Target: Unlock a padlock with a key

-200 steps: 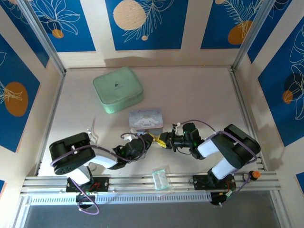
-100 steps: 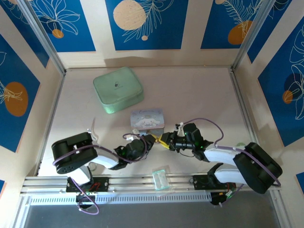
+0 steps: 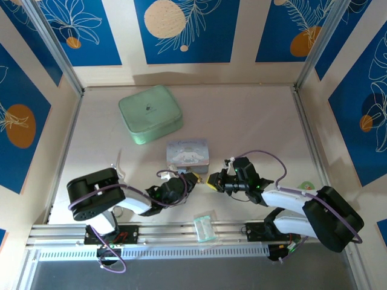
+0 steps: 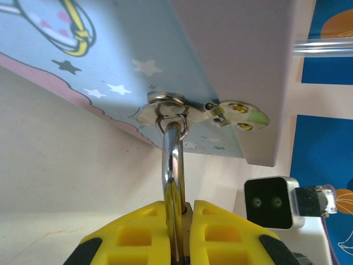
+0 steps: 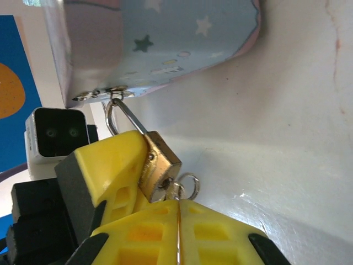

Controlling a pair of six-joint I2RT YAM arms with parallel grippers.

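Observation:
The brass padlock [image 5: 160,164] hangs by its silver shackle [image 4: 172,157] from the hasp [image 4: 170,110] of the light blue cartoon box [image 3: 187,152]. My left gripper [image 4: 185,208] is shut on the padlock body, one yellow finger [image 5: 105,165] lying alongside it. From the right, my right gripper [image 5: 179,203] is shut on the small silvery key [image 5: 177,191]. The key's tip sits at the keyhole in the padlock's underside and its ring [image 5: 189,185] sticks out beside it. From above, the left gripper [image 3: 192,179] and right gripper [image 3: 213,180] meet just in front of the box.
A mint green case [image 3: 150,113] lies at the back left. A clear plastic bag [image 3: 204,228] rests on the front rail between the arm bases. A small green-and-white item [image 3: 308,185] lies at the right edge.
The right arm's elbow has swung down and out to the right, and its wrist has turned. The right gripper loosened briefly and is shut again. The left arm has held still.

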